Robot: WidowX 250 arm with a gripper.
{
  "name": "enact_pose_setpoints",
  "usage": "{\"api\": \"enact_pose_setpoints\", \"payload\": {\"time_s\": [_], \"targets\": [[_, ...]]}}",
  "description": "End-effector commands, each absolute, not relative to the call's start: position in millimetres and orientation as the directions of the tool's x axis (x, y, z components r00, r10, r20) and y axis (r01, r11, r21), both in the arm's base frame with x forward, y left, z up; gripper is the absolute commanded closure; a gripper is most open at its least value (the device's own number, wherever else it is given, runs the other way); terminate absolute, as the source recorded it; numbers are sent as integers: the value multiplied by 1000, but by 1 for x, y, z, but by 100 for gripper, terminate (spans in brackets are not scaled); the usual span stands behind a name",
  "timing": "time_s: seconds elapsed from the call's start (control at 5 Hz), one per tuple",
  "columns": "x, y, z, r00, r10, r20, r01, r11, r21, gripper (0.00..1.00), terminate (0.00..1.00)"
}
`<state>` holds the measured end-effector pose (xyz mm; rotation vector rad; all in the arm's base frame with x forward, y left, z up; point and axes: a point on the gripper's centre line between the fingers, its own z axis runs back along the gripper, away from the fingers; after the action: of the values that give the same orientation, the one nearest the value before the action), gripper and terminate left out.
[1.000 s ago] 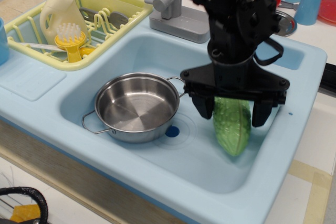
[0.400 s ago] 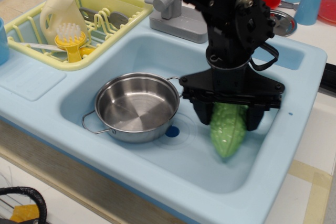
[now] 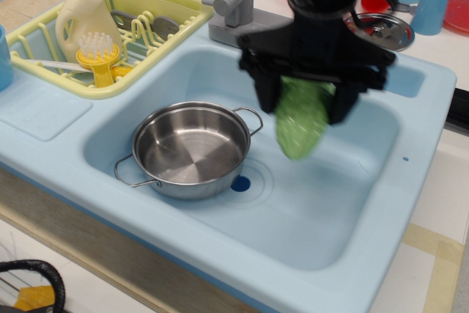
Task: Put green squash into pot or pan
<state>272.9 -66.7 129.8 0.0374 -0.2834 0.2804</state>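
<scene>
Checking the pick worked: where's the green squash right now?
The green squash hangs in the gripper, lifted above the sink, right of the pot.

Arm raised, jaws clamped shut

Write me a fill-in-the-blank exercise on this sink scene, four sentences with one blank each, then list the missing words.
1. The claw is shut on the ______, held in the air above the sink.
2. The steel pot standing in the sink has ______ in it.
3. The pot stands to the ______ of the squash in the picture.
4. The yellow brush lies in the ______ beside the white bottle.

Missing words: green squash; nothing; left; dish rack
</scene>
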Motion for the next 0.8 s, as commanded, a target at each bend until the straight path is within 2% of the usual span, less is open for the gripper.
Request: {"api": "enact_pose_setpoints", "payload": {"time_s": [0.0, 0.2, 0.4, 0.6], "targets": [[275, -28, 144, 890, 309, 336, -323, 946, -14, 100, 0], [270, 1, 137, 878, 326, 351, -340, 940, -23, 100, 0], [261, 10, 133, 880, 338, 334, -353, 935, -16, 100, 0], [253, 16, 130, 891, 331, 312, -343, 939, -16, 0, 0]]}}
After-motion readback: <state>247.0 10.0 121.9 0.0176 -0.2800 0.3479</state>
